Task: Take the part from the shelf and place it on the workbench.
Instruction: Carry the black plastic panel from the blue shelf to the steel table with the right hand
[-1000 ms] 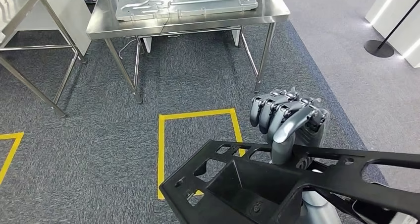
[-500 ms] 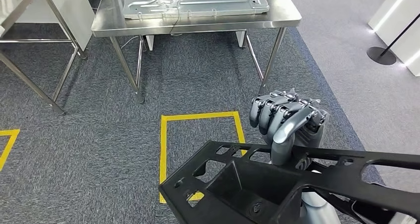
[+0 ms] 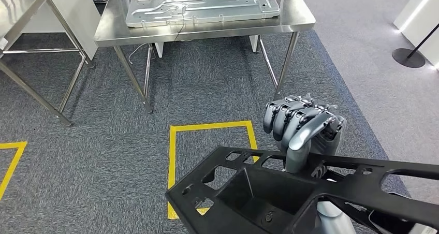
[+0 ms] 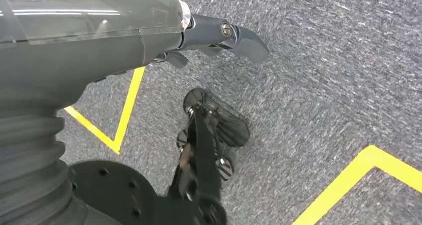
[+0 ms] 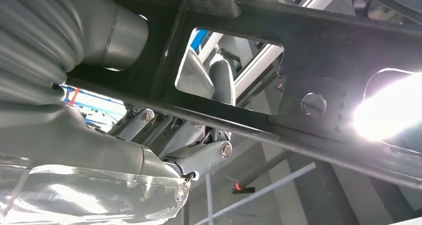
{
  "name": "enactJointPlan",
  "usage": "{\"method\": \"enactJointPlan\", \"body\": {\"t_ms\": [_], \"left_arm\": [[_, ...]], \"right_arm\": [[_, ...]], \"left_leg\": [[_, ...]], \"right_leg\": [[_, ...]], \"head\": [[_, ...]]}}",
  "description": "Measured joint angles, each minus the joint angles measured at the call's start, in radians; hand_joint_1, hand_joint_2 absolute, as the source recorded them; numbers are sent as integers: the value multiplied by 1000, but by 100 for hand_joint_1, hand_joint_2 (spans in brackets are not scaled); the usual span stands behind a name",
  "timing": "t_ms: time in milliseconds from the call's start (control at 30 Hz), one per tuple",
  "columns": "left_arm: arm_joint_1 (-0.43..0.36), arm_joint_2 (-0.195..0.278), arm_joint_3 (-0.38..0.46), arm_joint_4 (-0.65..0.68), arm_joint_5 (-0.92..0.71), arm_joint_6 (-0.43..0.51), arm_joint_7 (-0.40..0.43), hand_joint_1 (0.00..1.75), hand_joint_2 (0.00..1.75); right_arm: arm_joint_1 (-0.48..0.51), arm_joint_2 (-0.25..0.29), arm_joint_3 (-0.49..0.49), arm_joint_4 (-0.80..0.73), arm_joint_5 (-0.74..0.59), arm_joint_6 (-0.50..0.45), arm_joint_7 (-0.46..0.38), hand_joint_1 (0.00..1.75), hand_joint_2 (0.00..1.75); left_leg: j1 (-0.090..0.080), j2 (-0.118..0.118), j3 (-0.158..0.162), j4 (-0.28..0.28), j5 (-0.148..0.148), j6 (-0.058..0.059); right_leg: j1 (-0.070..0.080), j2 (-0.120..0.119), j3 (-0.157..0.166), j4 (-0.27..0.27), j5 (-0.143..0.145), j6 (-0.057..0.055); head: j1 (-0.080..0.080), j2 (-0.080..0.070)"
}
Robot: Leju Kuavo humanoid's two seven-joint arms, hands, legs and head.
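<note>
One big black part [image 3: 290, 195] sits low and near in the head view, carried in front of the robot. Its long side runs left to right, and it has cut-out holes and a deep pocket. The right hand [image 3: 303, 130] wraps its fingers over the part's far edge and grips it tight, with the arm coming up from under it. The left hand [image 4: 219, 36] hangs down over the grey carpet [image 3: 103, 156]; it is open. The shiny workbench [image 3: 207, 29] stands far ahead, past the yellow floor square [image 3: 173, 146], so the part must go forward to it.
</note>
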Motion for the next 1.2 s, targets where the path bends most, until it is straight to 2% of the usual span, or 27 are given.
{"method": "enactJointPlan", "body": {"t_ms": [33,67,100,133,167,200,267,333,400,467,500,533,567,633,667,700,767,867,900,933,1000,1033,1067,1100,1133,1167,1200], "left_arm": [[1,1,0,0,0,0,0,0,175],[2,1,0,0,0,0,0,0,175],[3,2,0,0,0,0,0,0,175],[3,2,0,0,-1,1,0,0,175],[2,2,0,0,-1,1,0,0,175],[1,2,0,0,-2,2,0,0,175],[-1,2,0,0,-3,3,0,0,175],[0,2,0,0,-5,3,0,0,175],[0,2,0,0,-8,3,0,0,175],[0,3,-1,0,-12,3,0,0,175],[0,3,-1,0,-14,3,0,0,175],[0,3,-1,0,-15,3,0,0,175],[0,3,-1,0,-17,2,0,0,175],[0,3,-1,0,-20,2,1,0,175],[0,3,-1,0,-21,1,1,0,175],[0,3,-1,0,-21,1,2,0,175],[-1,3,-2,0,-22,2,3,0,175],[-5,3,-2,-1,-23,2,3,0,175],[-6,4,-2,-1,-23,2,3,0,175],[-6,4,-3,-1,-23,2,3,0,175],[-6,6,-3,-1,-23,3,3,0,175],[-5,6,-3,-1,-23,3,3,0,175],[-4,6,-3,-1,-23,3,3,0,175],[-2,6,-3,-1,-23,3,3,0,175],[-1,7,-3,-1,-23,3,2,0,175],[1,7,-3,-1,-23,3,2,0,175],[0,7,-3,-1,-23,3,1,0,175]], "right_arm": [[1,0,0,0,0,1,0,175,175],[2,0,0,0,0,2,-1,175,175],[3,0,0,0,0,2,-2,175,175],[3,0,0,0,0,2,-4,175,175],[2,0,0,1,0,1,-7,175,175],[1,0,0,1,0,-1,-10,175,175],[-1,0,-1,1,0,-7,-13,175,175],[-2,0,-1,1,-2,-12,-14,175,175],[-2,0,-3,1,-15,-10,-15,175,175],[1,-1,-6,1,-33,-4,-17,175,175],[4,-2,-7,1,-38,-2,-18,175,175],[6,-2,-8,0,-41,1,-19,175,175],[8,-2,-10,0,-43,4,-19,175,175],[8,-2,-13,0,-44,9,-19,175,175],[7,-2,-16,0,-45,11,-19,175,175],[6,-2,-18,-1,-46,13,-19,175,175],[4,-2,-23,-1,-49,19,-20,175,175],[0,-2,-27,-2,-52,27,-20,175,175],[-3,-2,-27,-2,-52,27,-20,175,175],[-5,-2,-28,-2,-52,27,-21,175,175],[-7,-1,-28,-1,-50,22,-21,175,175],[-7,-1,-28,0,-46,19,-21,175,175],[-6,-1,-28,2,-41,15,-21,175,175],[-7,-2,-28,3,-37,11,-21,175,175],[-7,-2,-28,4,-34,9,-21,175,175],[-8,-2,-28,5,-33,7,-21,175,175],[-8,-2,-28,7,-33,6,-20,175,175]], "left_leg": [[4,1,-39,53,-2,-5],[7,2,-69,81,13,-10],[10,3,-69,49,55,-12],[10,4,-41,-20,93,-10],[8,4,-15,-82,117,-6],[5,4,1,-118,125,0],[0,3,7,-135,116,14],[3,3,13,-141,113,28],[6,5,24,-149,110,40],[3,8,31,-150,102,49],[2,9,36,-150,97,50],[1,10,43,-150,90,51],[0,11,53,-149,83,50],[-2,14,75,-150,67,46],[-4,16,84,-148,58,42],[-5,18,89,-147,51,37],[-8,26,94,-147,42,27],[-7,35,100,-133,22,10],[-5,32,86,-98,5,4],[-2,26,59,-43,-15,-1],[2,22,-23,85,-49,-9],[4,22,-54,120,-44,-11],[5,22,-69,118,-19,-11],[6,21,-64,77,24,-11],[6,21,-47,13,72,-8],[4,20,-28,-45,106,-4],[1,18,-12,-92,122,2]], "right_leg": [[0,-1,9,0,-8,-1],[0,-1,21,0,-17,-1],[0,-1,33,0,-26,2],[0,0,43,0,-33,5],[1,1,48,1,-39,10],[2,1,51,1,-44,16],[5,2,50,0,-48,27],[3,2,50,6,-58,38],[2,2,15,80,-92,45],[2,2,-68,221,-141,47],[2,2,-107,278,-151,47],[2,2,-131,301,-141,47],[2,2,-135,283,-110,45],[4,-8,-92,157,-19,36],[8,-16,-66,92,10,31],[12,-23,-50,50,24,26],[17,-22,-42,28,16,19],[10,-6,-25,15,9,6],[7,-3,-15,10,7,1],[6,0,-8,7,3,-3],[5,7,1,7,-6,-7],[5,11,7,7,-11,-7],[5,15,14,7,-17,-6],[5,19,23,7,-23,-5],[5,22,33,7,-31,-2],[6,24,39,8,-38,2],[7,25,42,8,-43,8]], "head": [[0,0],[0,0],[0,0],[0,0],[0,0],[0,0],[0,0],[0,0],[0,0],[0,0],[0,0],[0,0],[0,0],[0,0],[0,0],[0,0],[0,0],[0,0],[0,0],[0,0],[0,0],[0,0],[0,0],[0,0],[0,0],[0,0],[0,0]]}}
